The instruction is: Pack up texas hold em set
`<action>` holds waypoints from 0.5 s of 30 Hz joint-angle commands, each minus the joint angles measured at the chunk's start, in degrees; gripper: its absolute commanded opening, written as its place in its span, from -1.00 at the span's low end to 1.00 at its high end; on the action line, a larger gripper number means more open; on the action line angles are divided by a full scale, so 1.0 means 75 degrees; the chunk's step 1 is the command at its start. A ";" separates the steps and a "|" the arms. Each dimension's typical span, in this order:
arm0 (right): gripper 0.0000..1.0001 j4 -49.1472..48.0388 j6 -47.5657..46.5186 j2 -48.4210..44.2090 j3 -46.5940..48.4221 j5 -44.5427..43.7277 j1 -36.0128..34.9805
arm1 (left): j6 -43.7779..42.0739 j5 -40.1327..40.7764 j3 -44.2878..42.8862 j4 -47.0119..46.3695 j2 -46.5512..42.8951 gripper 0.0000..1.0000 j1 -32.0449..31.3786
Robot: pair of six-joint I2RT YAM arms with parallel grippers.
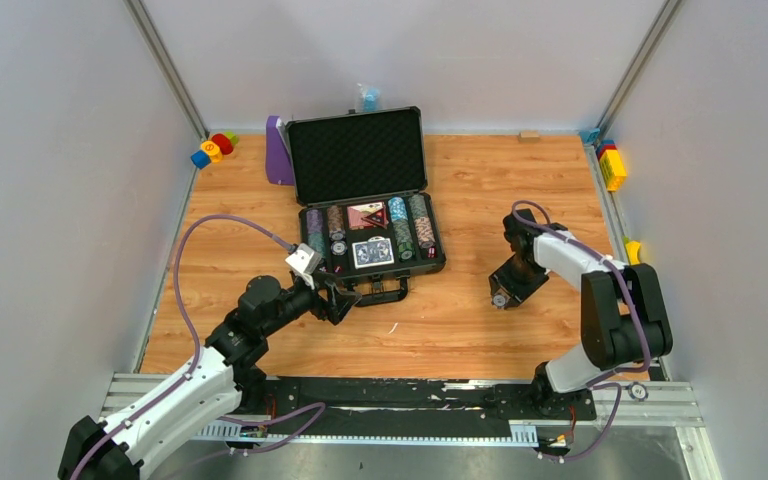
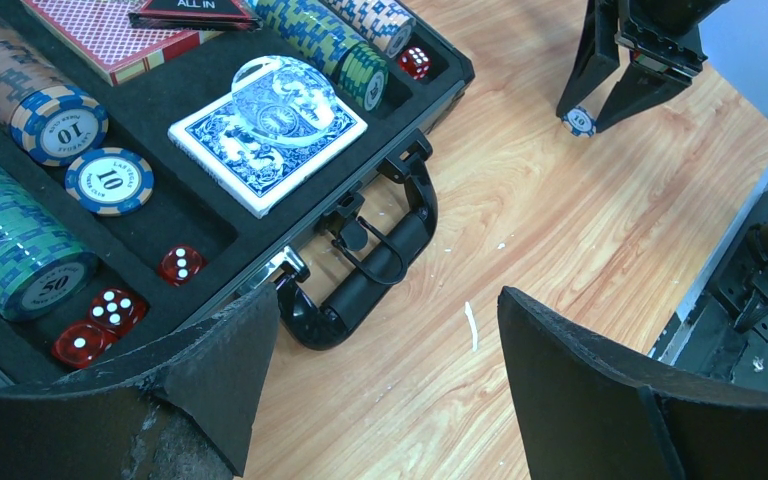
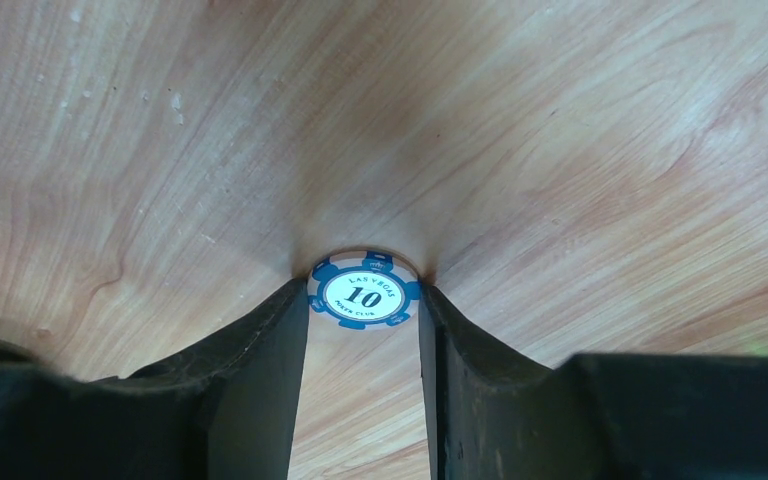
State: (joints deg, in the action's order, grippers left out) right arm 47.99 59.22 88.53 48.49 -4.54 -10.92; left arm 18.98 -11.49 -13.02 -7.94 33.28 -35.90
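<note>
The dark grey briefcase (image 1: 360,150) lies open at the back middle of the table, lid upright. Its foam tray holds rows of striped chips (image 2: 110,180), a blue card deck (image 2: 265,135), a red deck (image 2: 100,35) and red dice (image 2: 180,263). My left gripper (image 1: 338,300) (image 2: 390,300) stands open just in front of the case handle (image 2: 380,270), nothing between its fingers. To the right of the case my right gripper (image 1: 500,298) (image 3: 364,290) points down at the table, its two fingers pressed on either side of a blue-and-white "10" poker chip (image 3: 364,293) (image 2: 579,120).
A purple stand (image 1: 278,150) leans by the case's left side. Coloured toy blocks sit at the back left corner (image 1: 213,148) and along the right wall (image 1: 612,165). White walls close in three sides; a metal rail (image 1: 410,395) runs along the near edge.
</note>
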 commanded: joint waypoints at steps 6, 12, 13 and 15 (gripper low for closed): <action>-0.28 -0.0216 -0.0391 -0.0848 -0.0114 -0.0097 -0.0269 | -0.0140 -0.0043 -0.0095 -0.0155 -0.0031 0.76 0.0034; -0.28 -0.0218 -0.0732 -0.1385 -0.0126 -0.0033 -0.0581 | -0.0142 -0.0080 -0.0067 -0.0257 0.0017 0.76 0.0041; -0.28 -0.0223 -0.0760 -0.1469 -0.0125 -0.0029 -0.0656 | -0.0141 -0.0089 -0.0060 -0.0286 0.0031 0.76 0.0035; -0.27 -0.0243 -0.0855 -0.1579 -0.0120 -0.0068 -0.0851 | -0.0141 -0.0111 -0.0056 -0.0326 0.0063 0.76 0.0040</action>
State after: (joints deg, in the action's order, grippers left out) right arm 47.37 55.27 79.26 47.44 -4.64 -14.94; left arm 18.96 -11.57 -13.02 -7.99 33.43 -35.90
